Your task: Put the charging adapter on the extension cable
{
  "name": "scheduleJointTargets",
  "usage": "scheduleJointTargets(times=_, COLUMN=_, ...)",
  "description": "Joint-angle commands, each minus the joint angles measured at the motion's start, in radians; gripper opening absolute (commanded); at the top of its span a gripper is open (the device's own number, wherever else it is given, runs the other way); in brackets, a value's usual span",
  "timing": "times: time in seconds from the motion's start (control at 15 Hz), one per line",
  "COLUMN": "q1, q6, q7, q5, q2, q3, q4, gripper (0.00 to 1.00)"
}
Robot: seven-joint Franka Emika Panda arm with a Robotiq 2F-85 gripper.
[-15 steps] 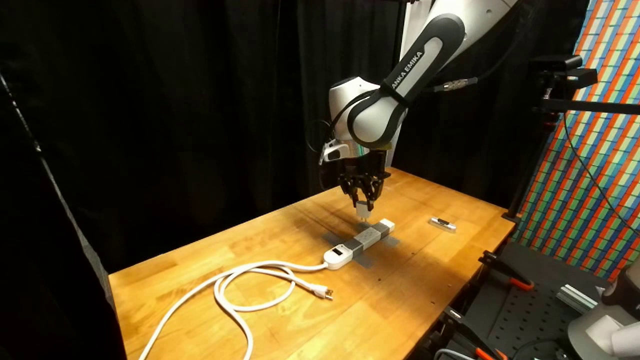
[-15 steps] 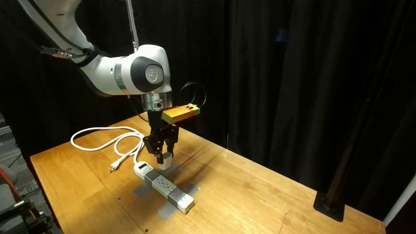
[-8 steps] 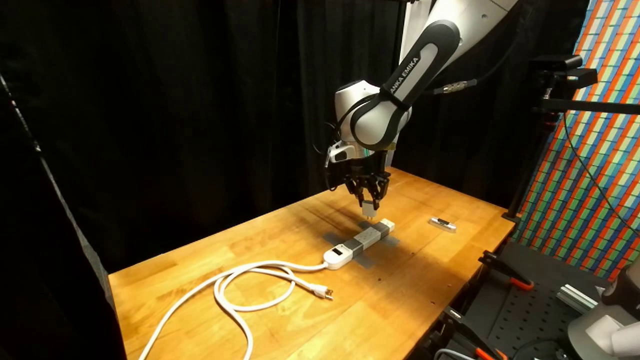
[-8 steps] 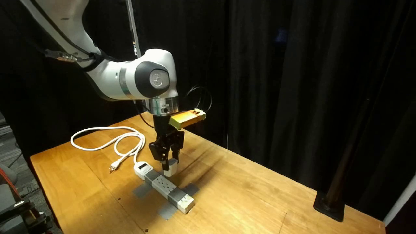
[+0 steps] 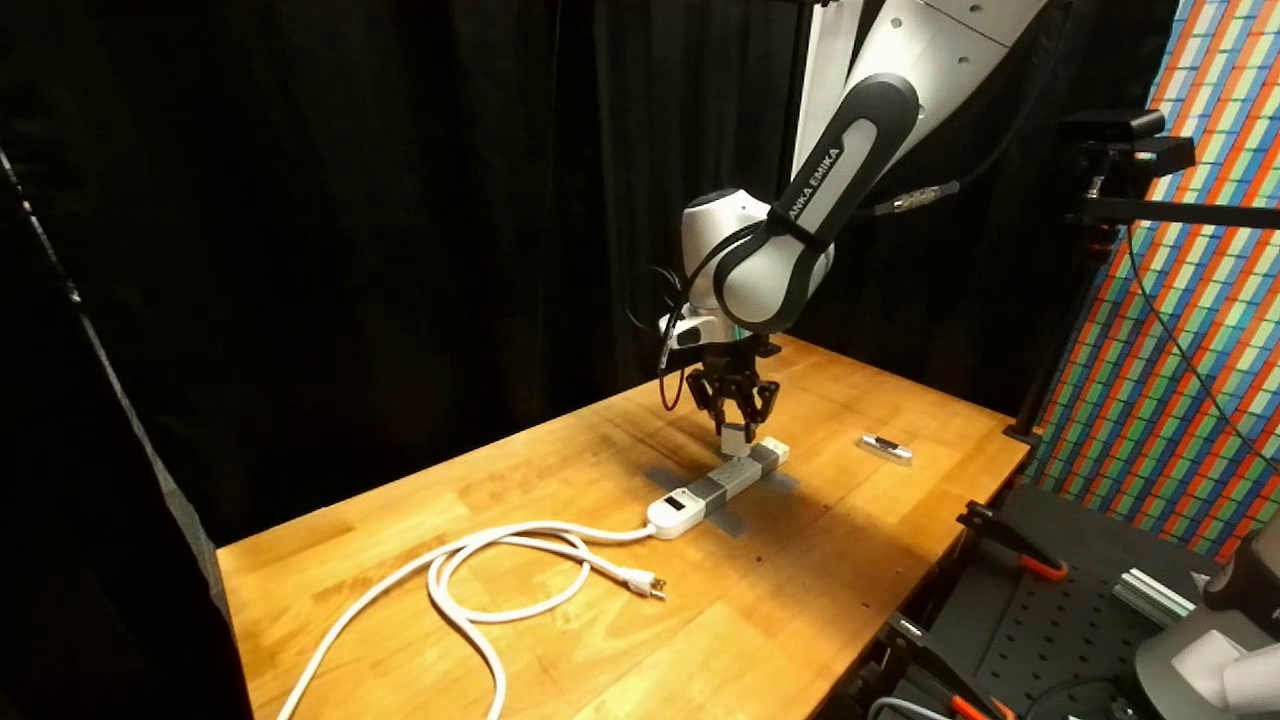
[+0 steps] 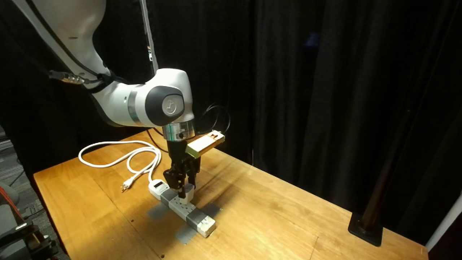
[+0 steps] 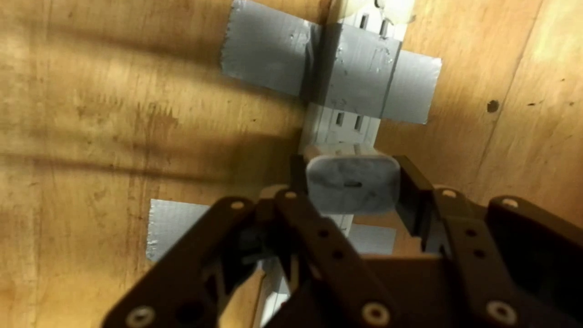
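Note:
My gripper [image 5: 735, 430] is shut on the white charging adapter [image 5: 736, 442], which is upright with its prongs down. In the wrist view the adapter [image 7: 353, 184] sits between both fingertips, its grey end with a small port facing the camera. The extension cable's white outlet strip [image 5: 680, 508] is taped to the table under the gripper. In an exterior view the adapter [image 6: 187, 198] is right over the strip's middle outlets [image 6: 177, 206]. I cannot tell whether the prongs touch or enter the slots. In the wrist view, slots [image 7: 349, 121] show just beyond the adapter.
The strip's white cord [image 5: 545, 525] lies looped on the wooden table, its plug [image 5: 642, 581] beside the strip. Grey tape [image 7: 271, 48] holds the strip. A small silver-and-black object [image 5: 885, 449] lies on the table. A black stand base [image 6: 365, 231] is at a table corner.
My gripper has moved down over the strip with the adapter in it. The adapter was higher above the strip and is now low over its middle outlets.

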Motion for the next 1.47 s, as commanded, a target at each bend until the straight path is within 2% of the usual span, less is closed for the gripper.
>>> scheduleJointTargets(times=0.0, q1=0.012, q6=0.079, q7=-0.057, q5=0.021, q2=-0.011, q3=-0.016, q4=-0.037, gripper=0.23)
scheduleJointTargets(times=0.27, q1=0.006, q6=0.067, q7=-0.101, q5=0.038, q2=-0.022, q3=-0.011, q4=-0.053, gripper=0.23)
scheduleJointTargets(times=0.8, q1=0.012, q6=0.097, q7=-0.083, q5=0.049, q2=-0.025, q3=-0.03, q4=-0.074, gripper=0.23)
scheduleJointTargets(times=1.4, q1=0.014, q6=0.228, q7=-0.051, q5=0.047, q2=-0.082, q3=-0.06, q4=-0.192, gripper=0.23)
